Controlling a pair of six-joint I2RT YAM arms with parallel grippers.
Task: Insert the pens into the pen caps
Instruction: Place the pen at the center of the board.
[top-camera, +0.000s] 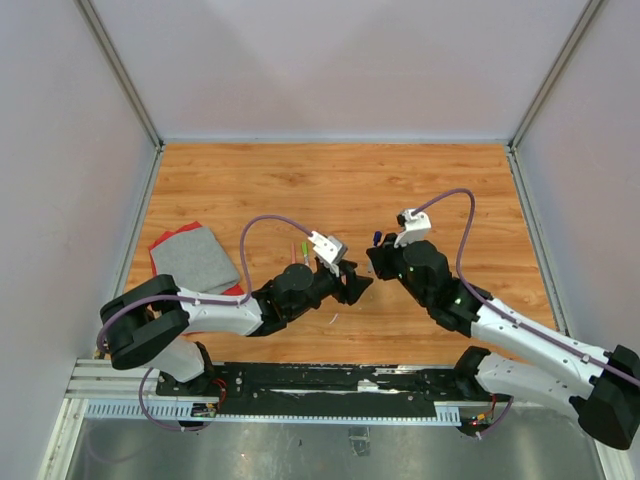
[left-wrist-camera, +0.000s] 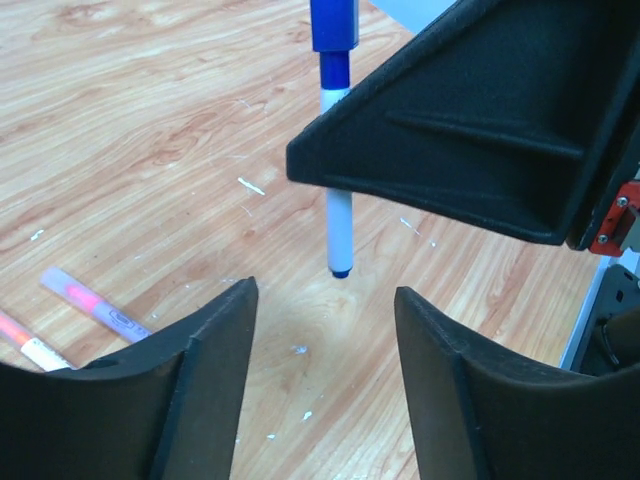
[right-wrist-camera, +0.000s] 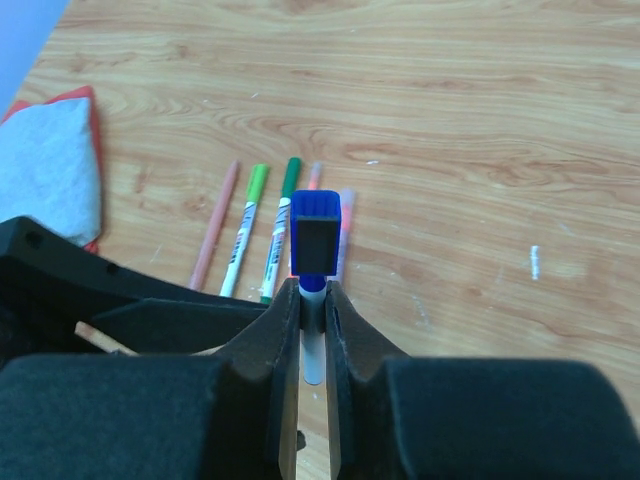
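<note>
The blue pen (left-wrist-camera: 340, 228) is hanging upright above the surface (top-camera: 330, 180), well off to the right of the grey cloth (top-camera: 195, 258). Its white barrel is pointing down and ending in a small blue tip, which is not touching the wood. A blue cap (right-wrist-camera: 316, 228) is sitting on the pen's upper end, with a darker blue collar just below it.

The right gripper (right-wrist-camera: 312, 300) is clamping the pen's barrel between its two black fingers, just under the cap. Facing it from the cloth's side, the left gripper (left-wrist-camera: 325, 295) is holding its fingers wide apart with nothing between them. In the left wrist view the pen's lower tip is hanging just above the gap between those fingers. In the top view the two grippers are nearly meeting, tip to tip.

Between the cloth and the held pen, several loose pens are lying on the surface in a rough row. Counting away from the cloth, they are a pink pen (right-wrist-camera: 215, 225), a light green pen (right-wrist-camera: 247, 228), a dark green pen (right-wrist-camera: 281, 222), an orange-pink pen (right-wrist-camera: 346, 232), which the blue cap is partly hiding, and a pink-purple pen. The green pens are wearing caps.

The grey cloth itself is resting on a red cloth (top-camera: 158, 246), whose edge is showing along the grey cloth's side facing the pens.
</note>
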